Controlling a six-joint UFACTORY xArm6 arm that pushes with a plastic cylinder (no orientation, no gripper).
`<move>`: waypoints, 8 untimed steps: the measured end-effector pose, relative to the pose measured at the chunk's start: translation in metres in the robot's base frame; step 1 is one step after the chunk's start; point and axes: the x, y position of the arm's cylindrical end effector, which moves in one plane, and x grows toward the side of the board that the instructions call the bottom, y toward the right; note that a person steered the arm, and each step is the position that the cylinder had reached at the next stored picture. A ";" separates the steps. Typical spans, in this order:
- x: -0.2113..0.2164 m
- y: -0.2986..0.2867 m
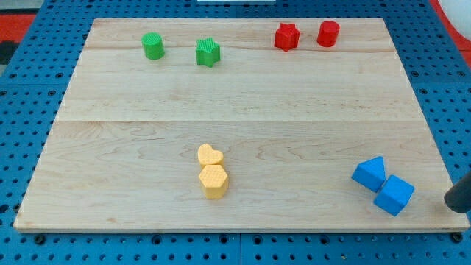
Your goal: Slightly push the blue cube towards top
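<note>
The blue cube [394, 195] lies near the board's bottom right corner. A blue triangular block [369, 174] touches it on its upper left. My tip [456, 203] is a dark rod end at the view's right edge. It stands over the board's right edge, to the right of the blue cube, with a gap between them.
A yellow heart [210, 155] and a yellow hexagon [213, 181] touch at bottom centre. A green cylinder [153, 46] and a green star [208, 52] are at top left. A red star [286, 36] and a red cylinder [328, 33] are at top right. The wooden board [235, 96] lies on a blue pegboard.
</note>
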 end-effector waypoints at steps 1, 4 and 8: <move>0.009 -0.011; 0.010 -0.070; -0.015 -0.079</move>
